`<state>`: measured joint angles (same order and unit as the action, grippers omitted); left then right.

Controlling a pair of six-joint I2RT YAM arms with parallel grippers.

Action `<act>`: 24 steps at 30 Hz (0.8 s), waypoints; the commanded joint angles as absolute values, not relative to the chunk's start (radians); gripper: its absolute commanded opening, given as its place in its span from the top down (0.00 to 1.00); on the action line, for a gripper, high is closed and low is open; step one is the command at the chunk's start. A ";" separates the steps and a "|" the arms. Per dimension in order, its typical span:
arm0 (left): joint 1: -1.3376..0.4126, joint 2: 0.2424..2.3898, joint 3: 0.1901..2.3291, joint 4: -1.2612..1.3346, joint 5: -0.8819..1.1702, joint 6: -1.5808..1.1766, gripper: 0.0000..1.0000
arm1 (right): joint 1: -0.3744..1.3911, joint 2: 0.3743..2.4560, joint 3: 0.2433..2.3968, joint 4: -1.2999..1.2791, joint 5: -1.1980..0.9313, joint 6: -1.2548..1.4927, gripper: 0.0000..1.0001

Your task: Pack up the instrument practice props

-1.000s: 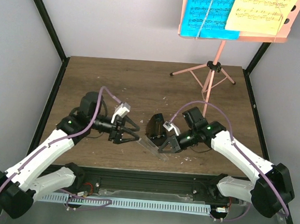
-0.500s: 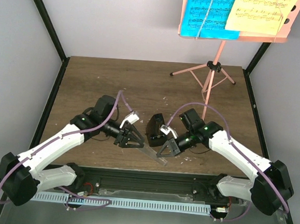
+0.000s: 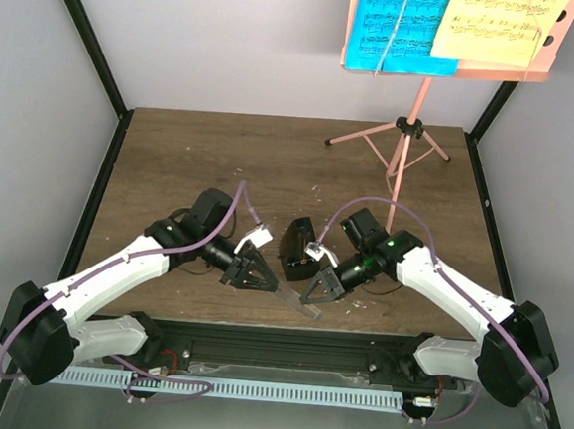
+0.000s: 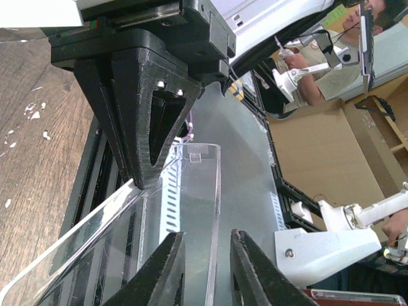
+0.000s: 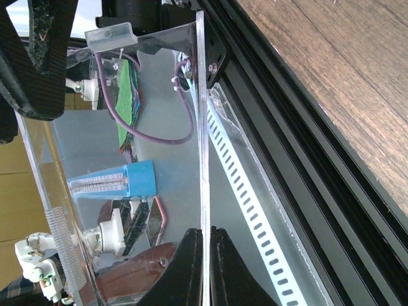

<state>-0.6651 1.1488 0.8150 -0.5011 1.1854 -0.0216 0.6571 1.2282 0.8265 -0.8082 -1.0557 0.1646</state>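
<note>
Little of the packing looks done. The pink tripod music stand (image 3: pixel 405 134) is upright at the far right corner of the wooden desk (image 3: pixel 222 160). The cyan page (image 3: pixel 396 24) and the pale-yellow page (image 3: pixel 496 27) sit side by side on its perforated panel, so stand and pages have yet to be taken down.

Both arms work at the middle of the near edge, around a clear plastic box (image 3: pixel 293 299) held up in the air there. The small black metronome (image 3: pixel 293 247) stands on the desk beyond the box.

The right gripper (image 5: pixel 205 268) is pinched onto one thin clear wall, its fingers nearly together with the plastic edge between them. The left gripper (image 4: pixel 207 268) has its fingers parted, straddling another wall's edge without clamping it.

My reading is that the box is being steadied or opened, an early step. Stowing the metronome, pulling the pages and folding the stand all appear to remain.
</note>
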 commanded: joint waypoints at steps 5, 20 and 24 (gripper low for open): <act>-0.672 1.144 0.817 -0.500 1.236 0.008 0.91 | 0.667 1.239 0.882 -0.852 -1.060 0.130 0.99; -0.676 1.136 0.810 -0.487 1.265 0.000 0.83 | 0.664 1.248 0.909 -0.858 -1.052 0.129 0.99; -0.676 1.128 0.808 -0.485 1.266 -0.002 0.85 | 0.664 1.250 0.914 -0.858 -1.061 0.131 0.99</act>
<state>-0.6674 1.1484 0.8150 -0.4988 1.2282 -0.0200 0.6582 1.2484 0.8608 -0.8547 -1.0504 0.1349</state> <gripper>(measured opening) 0.151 0.024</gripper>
